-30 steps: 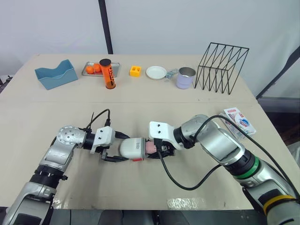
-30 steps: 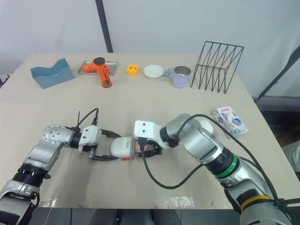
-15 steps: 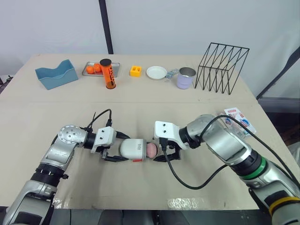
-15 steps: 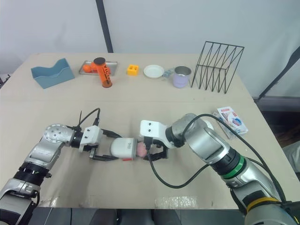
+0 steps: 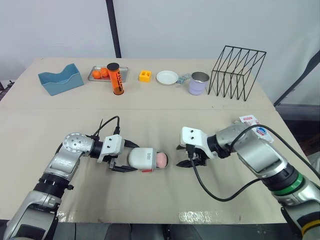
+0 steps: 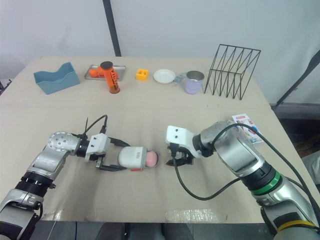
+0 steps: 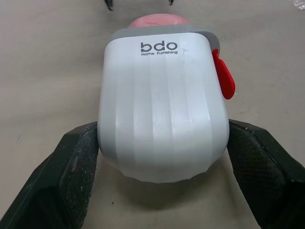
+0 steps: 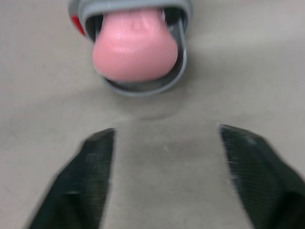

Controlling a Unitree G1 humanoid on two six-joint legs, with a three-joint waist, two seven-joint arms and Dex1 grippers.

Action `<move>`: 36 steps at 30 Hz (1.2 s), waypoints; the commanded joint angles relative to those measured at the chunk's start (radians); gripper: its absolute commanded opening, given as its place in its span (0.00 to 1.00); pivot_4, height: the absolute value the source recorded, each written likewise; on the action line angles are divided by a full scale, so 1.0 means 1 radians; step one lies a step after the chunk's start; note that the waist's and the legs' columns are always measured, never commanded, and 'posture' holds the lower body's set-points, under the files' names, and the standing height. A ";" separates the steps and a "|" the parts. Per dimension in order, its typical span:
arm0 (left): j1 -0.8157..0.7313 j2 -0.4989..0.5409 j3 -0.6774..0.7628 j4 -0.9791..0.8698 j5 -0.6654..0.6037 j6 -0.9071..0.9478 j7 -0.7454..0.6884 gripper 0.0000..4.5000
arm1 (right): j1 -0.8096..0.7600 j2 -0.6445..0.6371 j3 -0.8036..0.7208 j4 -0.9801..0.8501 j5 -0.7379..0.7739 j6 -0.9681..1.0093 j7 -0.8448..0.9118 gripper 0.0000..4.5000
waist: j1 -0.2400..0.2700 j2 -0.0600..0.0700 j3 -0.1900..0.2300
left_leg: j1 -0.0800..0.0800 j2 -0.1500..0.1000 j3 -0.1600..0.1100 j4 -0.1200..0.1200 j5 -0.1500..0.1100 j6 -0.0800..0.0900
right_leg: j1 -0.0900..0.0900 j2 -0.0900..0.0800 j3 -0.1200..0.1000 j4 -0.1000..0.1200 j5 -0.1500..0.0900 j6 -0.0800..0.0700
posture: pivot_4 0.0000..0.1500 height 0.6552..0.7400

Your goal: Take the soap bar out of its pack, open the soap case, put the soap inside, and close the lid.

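Left gripper [image 5: 134,158]: I see its two black fingers pressed on either flank of the white ribbed plastic soap case [image 5: 142,159], clamping it, low over the beige table [image 5: 150,110].
Right gripper [image 5: 180,156]: I see its fingers spread wide with nothing between them. It is just off the open end of the soap case, not touching it, with its tips pointing at that end.
Soap case: it lies on its side on the table, near the front edge and a little to my left of centre. The closed, rounded end sits in the left gripper and the grey-rimmed mouth faces the right gripper. A small red tab juts from one side near the mouth.
Pink rounded soap bar [image 5: 161,159]: it sits partly inside the mouth of the soap case, with its rounded end bulging out past the grey rim. In the right wrist view I see it resting on a grey lip that extends below it.
White, red and blue soap pack [image 6: 245,125]: it lies flat near the right edge of the table, well apart from the soap case and partly behind the right arm.
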 commanded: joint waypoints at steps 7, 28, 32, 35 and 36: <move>-0.017 0.002 -0.001 -0.001 0.012 -0.011 0.011 0.79 | 0.029 0.031 -0.012 0.000 -0.018 -0.095 -0.019 0.02 | 0.000 0.000 0.000 | 0.000 0.000 0.000 0.000 0.000 0.000 | 0.000 0.000 0.000 0.000 0.000 0.000 | 1.00 1.00; -0.021 -0.010 -0.015 -0.012 0.032 0.003 0.030 0.79 | 0.001 0.142 0.022 -0.007 -0.053 -0.083 -0.022 0.02 | 0.001 0.000 0.000 | 0.000 -0.001 -0.002 0.000 0.000 -0.001 | 0.001 0.000 -0.001 0.000 0.000 0.000 | 1.00 1.00; -0.022 -0.013 -0.019 -0.011 0.036 0.005 0.037 0.79 | -0.011 0.155 0.025 0.000 -0.058 -0.083 -0.023 0.02 | 0.001 0.000 0.000 | 0.000 -0.001 -0.002 0.000 0.000 -0.001 | 0.002 0.000 -0.002 0.000 0.000 0.000 | 1.00 1.00; -0.023 -0.015 -0.023 -0.010 0.037 0.005 0.038 0.79 | -0.014 0.159 0.028 0.004 -0.061 -0.083 -0.023 0.02 | 0.001 0.000 0.000 | 0.000 -0.001 -0.003 0.000 0.000 -0.001 | 0.002 0.000 -0.002 0.000 0.000 0.000 | 1.00 1.00; -0.023 -0.014 -0.023 -0.011 0.036 0.008 0.036 0.79 | -0.014 0.159 0.029 0.004 -0.062 -0.083 -0.023 0.02 | 0.001 0.000 0.000 | 0.000 -0.001 -0.003 0.000 0.000 -0.001 | 0.002 0.000 -0.002 0.000 0.000 0.000 | 1.00 1.00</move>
